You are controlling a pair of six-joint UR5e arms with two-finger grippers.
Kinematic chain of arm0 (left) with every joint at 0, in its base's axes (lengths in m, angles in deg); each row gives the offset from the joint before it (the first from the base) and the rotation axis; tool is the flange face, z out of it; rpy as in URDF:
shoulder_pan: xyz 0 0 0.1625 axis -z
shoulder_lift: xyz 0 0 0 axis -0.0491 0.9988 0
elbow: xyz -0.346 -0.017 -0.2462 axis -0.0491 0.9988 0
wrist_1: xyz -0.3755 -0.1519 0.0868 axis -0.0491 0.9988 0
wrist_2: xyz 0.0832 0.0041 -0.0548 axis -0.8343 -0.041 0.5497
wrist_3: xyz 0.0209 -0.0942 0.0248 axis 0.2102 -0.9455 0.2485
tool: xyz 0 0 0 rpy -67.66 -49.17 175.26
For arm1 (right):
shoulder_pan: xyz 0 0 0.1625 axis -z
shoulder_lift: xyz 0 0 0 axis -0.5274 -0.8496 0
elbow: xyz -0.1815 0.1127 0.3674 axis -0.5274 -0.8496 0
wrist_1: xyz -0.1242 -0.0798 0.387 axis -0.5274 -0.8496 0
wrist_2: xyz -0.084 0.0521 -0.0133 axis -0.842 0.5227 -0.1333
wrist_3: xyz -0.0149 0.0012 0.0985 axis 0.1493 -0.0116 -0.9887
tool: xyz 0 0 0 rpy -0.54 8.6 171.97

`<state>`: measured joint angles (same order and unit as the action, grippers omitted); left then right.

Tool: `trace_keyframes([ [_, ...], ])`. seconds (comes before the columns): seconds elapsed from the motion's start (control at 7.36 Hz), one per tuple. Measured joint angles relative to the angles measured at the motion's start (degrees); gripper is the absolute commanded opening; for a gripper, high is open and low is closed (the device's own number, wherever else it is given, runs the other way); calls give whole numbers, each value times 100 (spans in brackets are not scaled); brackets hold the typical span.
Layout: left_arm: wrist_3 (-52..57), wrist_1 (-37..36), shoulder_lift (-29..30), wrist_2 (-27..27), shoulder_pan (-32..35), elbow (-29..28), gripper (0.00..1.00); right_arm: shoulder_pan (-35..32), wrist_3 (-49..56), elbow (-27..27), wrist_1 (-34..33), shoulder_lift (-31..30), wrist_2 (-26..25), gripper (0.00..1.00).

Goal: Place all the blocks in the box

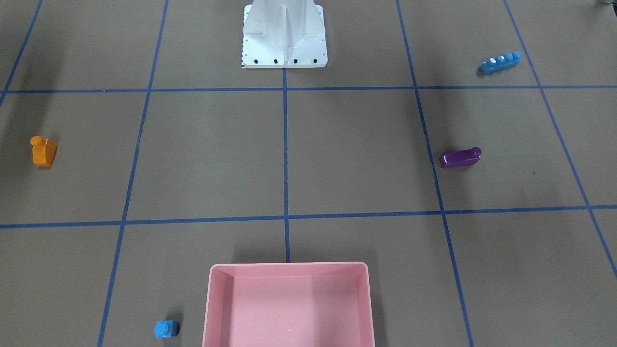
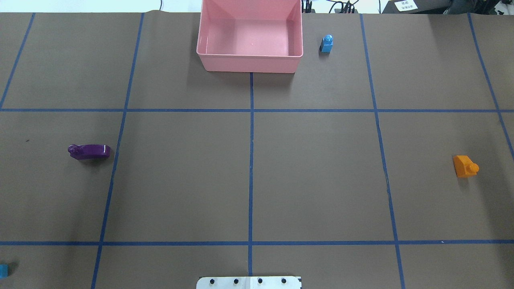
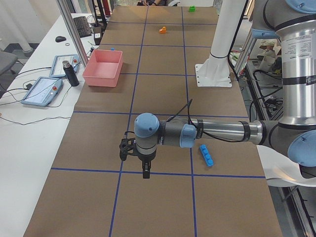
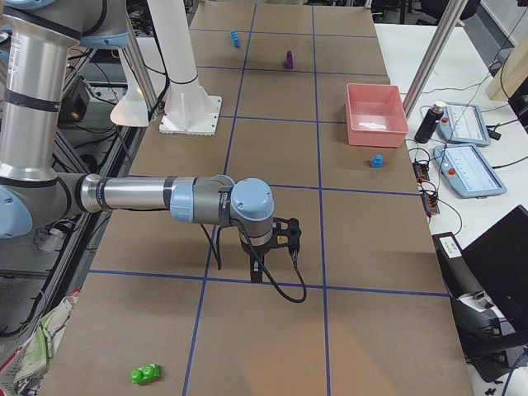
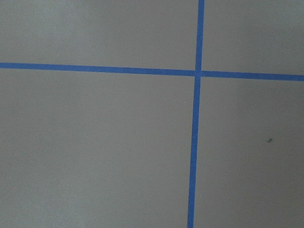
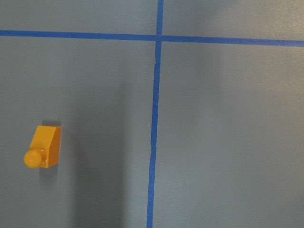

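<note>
Overhead exterior: purple block (image 2: 89,152) lengthwise left-right, stud leftward.

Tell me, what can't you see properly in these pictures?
- Left gripper, right gripper: side views only, open or shut unclear.
- Long blue block: cut off by overhead view's left edge.
- Green block: small, side views only.
- Box: cut off by front-facing view's bottom edge.

long blue block (image 2: 3,270) clipped at overhead edge (a sliver), front view crops box (image 1: 289,308)
</note>
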<state>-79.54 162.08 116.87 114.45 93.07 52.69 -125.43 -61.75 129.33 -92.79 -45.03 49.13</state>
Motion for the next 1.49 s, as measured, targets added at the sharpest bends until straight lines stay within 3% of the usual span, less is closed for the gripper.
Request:
trace_keyframes([
  [0.41, -19, 6, 46, -16, 6, 42, 100, 2, 1, 37, 10, 68, 2, 100],
  [0.68, -51, 62, 243, -58, -15, 183, 100, 203, -105, 32, -8, 424, -8, 100],
  [1.09, -64, 446, 447, -33, -89, 259, 100, 957, -783, -104, -12, 1090, 36, 100],
  [1.49, -95, 733, 466, 41, -109, 195, 100, 1779, -1476, -203, 147, 1247, 236, 100],
])
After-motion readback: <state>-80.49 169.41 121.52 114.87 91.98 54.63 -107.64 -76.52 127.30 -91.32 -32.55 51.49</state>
